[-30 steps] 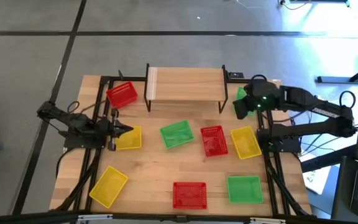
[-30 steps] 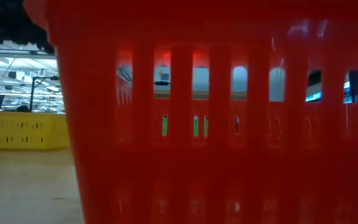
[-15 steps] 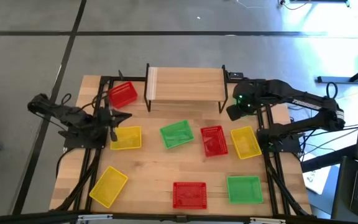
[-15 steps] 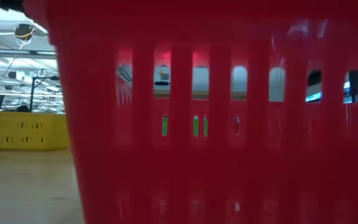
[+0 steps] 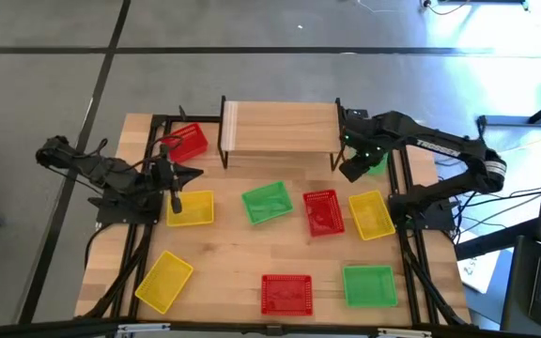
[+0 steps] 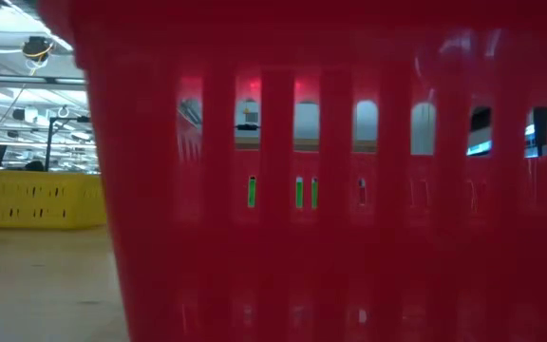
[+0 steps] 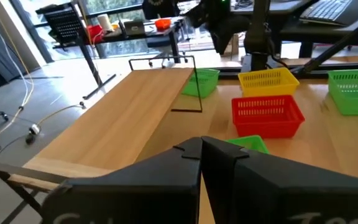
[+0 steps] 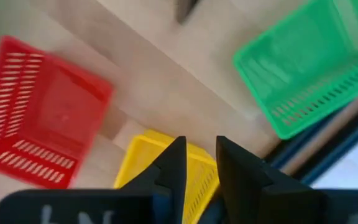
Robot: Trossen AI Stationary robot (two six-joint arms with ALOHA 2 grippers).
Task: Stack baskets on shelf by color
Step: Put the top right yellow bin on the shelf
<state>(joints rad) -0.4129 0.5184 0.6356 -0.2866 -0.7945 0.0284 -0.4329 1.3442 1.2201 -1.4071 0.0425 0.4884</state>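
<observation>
Right end effector (image 5: 356,169) slightly parted, holding nothing — green basket (image 5: 376,158) just beside it, by shelf (image 5: 280,127) end.

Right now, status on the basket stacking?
Left gripper shut, empty, by red basket. Right gripper parted, empty, above green basket beside shelf. Shelf top bare; no stacks.

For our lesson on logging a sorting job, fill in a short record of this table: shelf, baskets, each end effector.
Shelf: plank top bare
Baskets: nine on the table, three per colour, none stacked
Left end effector: shut, empty, at the edge of a yellow basket
Right end effector: open, empty, beside a green basket at the shelf's right end
</observation>
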